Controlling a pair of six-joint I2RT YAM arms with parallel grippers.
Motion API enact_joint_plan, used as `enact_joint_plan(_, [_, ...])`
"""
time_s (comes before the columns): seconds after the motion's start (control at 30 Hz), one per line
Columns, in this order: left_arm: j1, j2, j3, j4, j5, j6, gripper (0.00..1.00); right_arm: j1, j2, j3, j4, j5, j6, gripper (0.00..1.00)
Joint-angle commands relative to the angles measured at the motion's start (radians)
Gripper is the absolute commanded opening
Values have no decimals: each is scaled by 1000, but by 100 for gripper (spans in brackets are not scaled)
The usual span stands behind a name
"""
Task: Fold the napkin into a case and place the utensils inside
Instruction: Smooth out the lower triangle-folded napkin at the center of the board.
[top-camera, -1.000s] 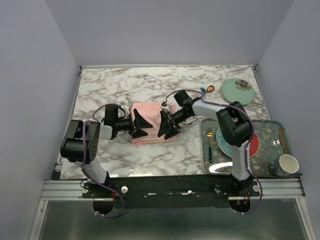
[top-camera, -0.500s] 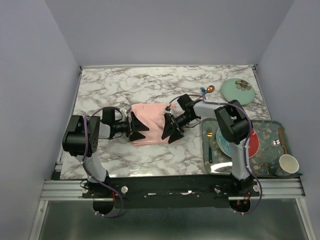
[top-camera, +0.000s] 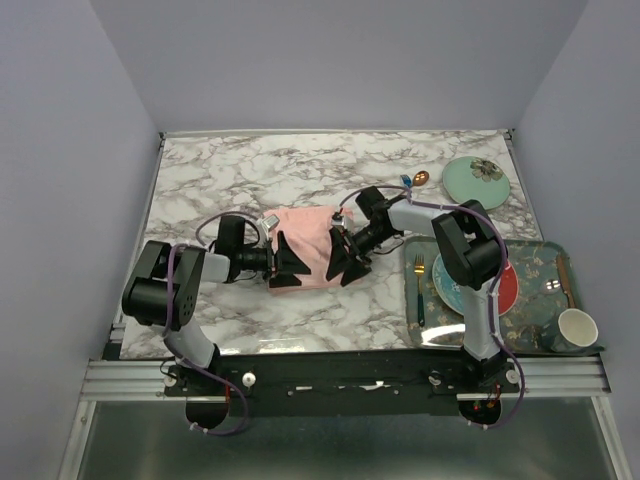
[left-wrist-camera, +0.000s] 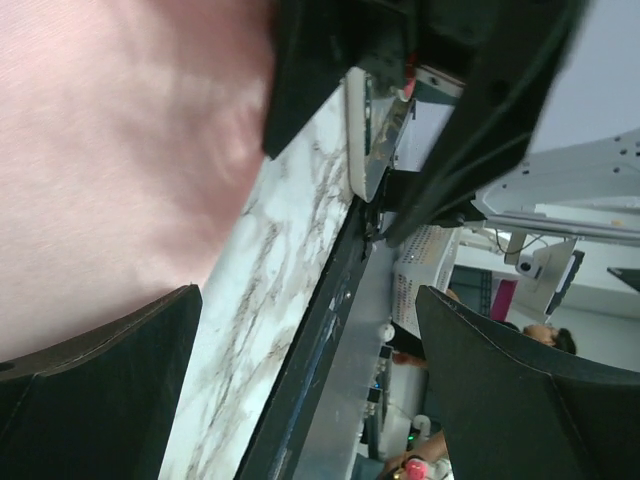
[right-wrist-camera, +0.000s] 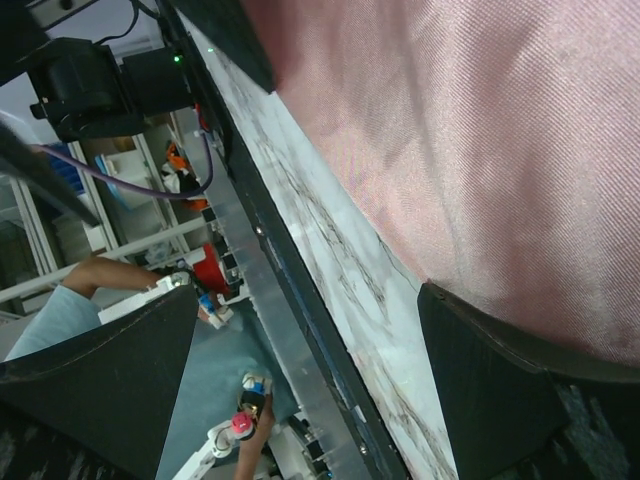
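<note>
The pink napkin (top-camera: 308, 245) lies folded into a compact rectangle on the marble table. My left gripper (top-camera: 285, 264) is open at its near-left edge. My right gripper (top-camera: 345, 262) is open at its near-right edge. In the left wrist view the cloth (left-wrist-camera: 120, 150) fills the upper left, and one finger (left-wrist-camera: 100, 390) lies against it. In the right wrist view the cloth (right-wrist-camera: 480, 130) fills the upper right, above one finger (right-wrist-camera: 520, 400). Nothing sits between either pair of jaws. The copper spoon (top-camera: 421, 179) and the small blue fork (top-camera: 406, 181) lie at the back right.
A patterned tray (top-camera: 530, 255) at the right holds plates, a gold-headed fork with a teal handle (top-camera: 419, 290) and a white cup (top-camera: 577, 328). A pale green dish (top-camera: 476, 178) sits at the back right. The table's near edge runs well in front of both grippers.
My left gripper has shifted slightly nearer at the napkin's left edge. My right gripper has shifted slightly right and nearer. The folded cloth now looks a little wider and flatter.
</note>
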Motion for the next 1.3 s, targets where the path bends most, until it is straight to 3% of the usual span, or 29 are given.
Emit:
enact_joint_plan(0.0, [29,124,-38,-38,-70,29,99,-7,32,8,-43,107,-54,100])
enact_joint_plan(0.17, [105,179,-15,-239,-103,213,99,-10,44,8,-50,141,-71,100])
enact_joint_plan(0.23, [104,138,7,-339,-72,255,99,-12,43,8,-58,150,-88,100])
enact_joint_plan(0.37, [93,-20,69,-380,-8,270,99,-12,29,13,-67,156,-116,100])
enact_joint_plan(0.47, [72,-59,181,-335,-29,225,99,-12,29,22,-77,156,-125,100])
enact_joint_plan(0.63, [76,95,313,-108,-84,67,99,-12,41,39,-83,156,-129,100])
enact_joint_plan(0.83, [92,297,353,227,-129,-177,99,-10,49,69,-103,179,-133,100])
enact_joint_plan(1.03, [159,377,289,173,-190,-145,99,-10,62,106,-136,209,-188,100])
enact_joint_plan(1.27, [174,316,131,156,-182,-165,99,-10,92,146,-167,280,-232,100])
